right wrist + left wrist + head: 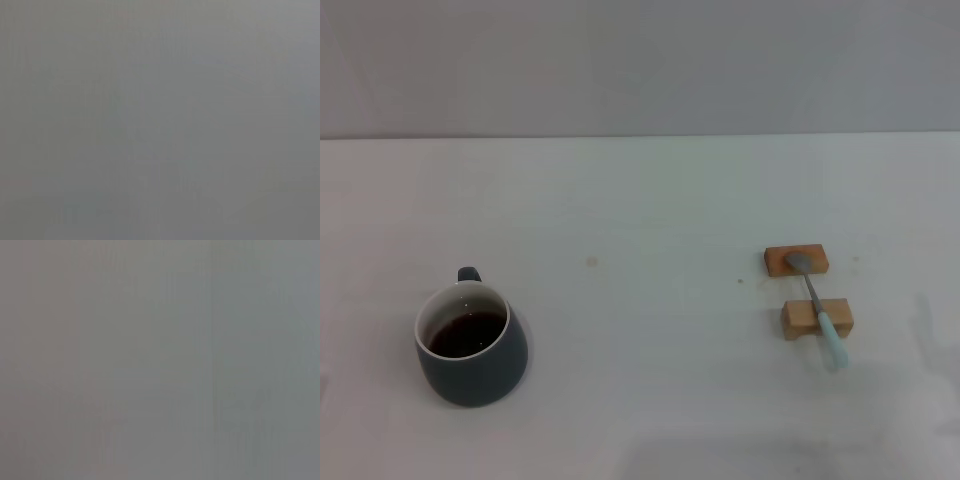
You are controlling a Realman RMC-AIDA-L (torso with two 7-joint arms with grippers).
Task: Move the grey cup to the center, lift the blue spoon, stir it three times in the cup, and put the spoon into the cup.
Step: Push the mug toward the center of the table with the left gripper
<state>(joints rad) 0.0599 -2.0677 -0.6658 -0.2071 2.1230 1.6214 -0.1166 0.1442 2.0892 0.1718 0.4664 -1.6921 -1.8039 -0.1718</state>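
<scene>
Neither of my grippers shows in any view, so I cannot place things against them; the grey cup (471,345) stands upright at the table's (640,200) left; the blue spoon (817,309) lies across two wooden blocks (817,318), right.

You see none of the robot's body here: no arm, casing, cable or marking enters the head view (both wrist views show only flat grey).
</scene>
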